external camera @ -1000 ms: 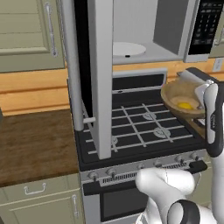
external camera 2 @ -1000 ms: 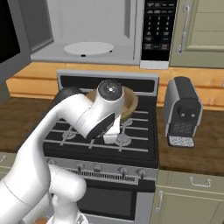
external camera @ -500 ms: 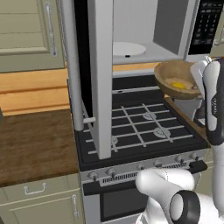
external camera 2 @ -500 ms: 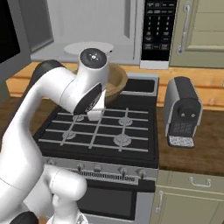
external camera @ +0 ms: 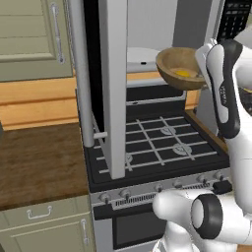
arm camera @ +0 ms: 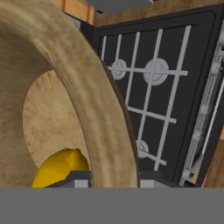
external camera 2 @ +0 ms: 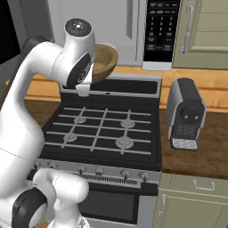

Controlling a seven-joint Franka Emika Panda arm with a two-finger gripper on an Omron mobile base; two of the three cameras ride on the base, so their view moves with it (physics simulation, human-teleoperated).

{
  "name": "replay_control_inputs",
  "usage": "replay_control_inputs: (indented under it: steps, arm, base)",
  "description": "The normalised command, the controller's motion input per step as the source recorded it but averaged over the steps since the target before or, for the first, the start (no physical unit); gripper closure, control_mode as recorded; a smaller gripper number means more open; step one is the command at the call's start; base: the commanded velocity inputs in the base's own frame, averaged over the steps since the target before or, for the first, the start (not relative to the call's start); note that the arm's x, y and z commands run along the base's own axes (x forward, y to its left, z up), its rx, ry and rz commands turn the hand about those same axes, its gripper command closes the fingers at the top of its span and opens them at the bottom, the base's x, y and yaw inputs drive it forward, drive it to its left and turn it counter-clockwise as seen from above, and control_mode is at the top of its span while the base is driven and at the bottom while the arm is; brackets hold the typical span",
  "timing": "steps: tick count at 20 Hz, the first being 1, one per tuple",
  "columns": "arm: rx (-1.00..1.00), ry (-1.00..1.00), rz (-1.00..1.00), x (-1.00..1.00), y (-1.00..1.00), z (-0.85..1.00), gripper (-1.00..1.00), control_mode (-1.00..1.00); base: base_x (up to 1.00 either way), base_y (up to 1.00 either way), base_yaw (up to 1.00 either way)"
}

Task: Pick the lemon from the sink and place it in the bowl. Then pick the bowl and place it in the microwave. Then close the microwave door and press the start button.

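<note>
The wooden bowl (external camera: 180, 74) is up in the air, above the back of the black stove (external camera: 157, 147) and just in front of the open microwave (external camera: 147, 34). The lemon (external camera: 183, 74) lies inside the bowl. In the left base view only a small yellow bit of it peeks over the rim. In the hand view the lemon (arm camera: 63, 168) sits low in the bowl (arm camera: 87, 100), and its bottom is cut off by the edge of the picture.

The white arm (external camera: 224, 83) reaches the bowl from the right side. The gripper is at the edge of the bowl, and its jaws are pinched on the rim.

In the right base view the arm (external camera 2: 75, 58) covers most of the bowl (external camera 2: 104, 60), and only its right part sticks out.

The microwave door (external camera: 112, 83) is swung wide open toward the camera, and its top is cut off. A white plate (external camera: 140, 58) lies inside the microwave. The keypad (external camera 2: 162, 29) shows on the right. A dark coffee machine (external camera 2: 186, 113) stands on the counter right of the stove.
</note>
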Motion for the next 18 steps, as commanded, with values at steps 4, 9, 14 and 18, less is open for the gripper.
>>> replay_control_inputs:
  steps: [4, 9, 14, 18]
  arm:
    - [0.00, -0.12, 0.00, 0.66, 0.15, 0.46, 1.00, -1.00]
    - [0.00, -0.09, 0.01, 0.68, 0.16, 0.40, 1.00, -1.00]
    - [0.00, 0.00, 0.07, 0.77, 0.29, 0.09, 1.00, -1.00]
    - [0.00, 0.00, 0.09, 0.88, 0.28, 0.00, 1.00, -1.00]
  base:
    - [0.00, 0.00, 0.00]
    - [0.00, 0.00, 0.00]
    - [0.00, 0.00, 0.00]
    - [0.00, 0.00, 0.00]
